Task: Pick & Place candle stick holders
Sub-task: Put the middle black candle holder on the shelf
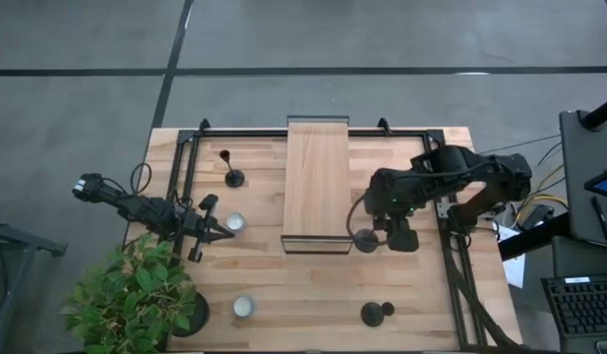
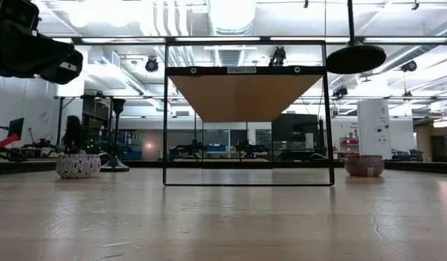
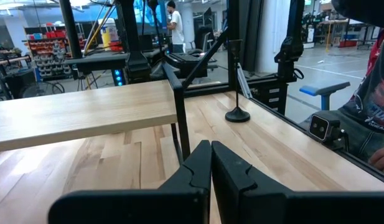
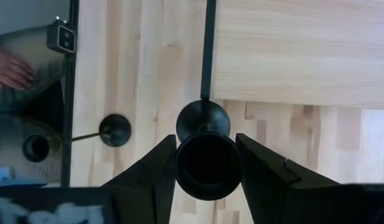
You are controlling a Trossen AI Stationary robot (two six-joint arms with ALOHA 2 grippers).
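Right tool [image 1: 365, 239] hanging by the near right corner of the raised shelf [image 1: 318, 182], fingers [image 4: 266, 177] spread just wide enough to be pressing both sides of a holder [image 4: 207, 163] cup; holder base showing below the cup in the right wrist view, lifted well clear of the table [image 1: 313, 295] in the low view, where only the disc [image 2: 356, 58] and a cut-off stem are appearing; in the high view that holder [image 1: 363, 239] mostly lost under the dark arm.

Left tool [image 1: 220, 229] held high over the table's left part, fingers [image 3: 198, 171] pressed together with nothing between them, tips well above a small white pot [image 1: 234, 223]; not touching the pot.

Second holder [image 1: 233, 176] standing upright near the far left of the table, beside the shelf frame; third holder [image 3: 237, 114] seen past the left tool, its cup merging with the dark clutter behind.

Third holder [image 1: 373, 314] sitting near the front edge, right of centre; seen from straight above as a disc with a smaller round beside it, but upright in the left wrist view.

Another white pot [image 1: 244, 307] lying near the front, close to a leafy plant [image 1: 136, 295] overhanging the table's left corner.

Person's hand [image 4: 11, 70] partly cut off at the frame edge beyond the table rail; sleeve [image 3: 372, 109] showing in the left wrist view.
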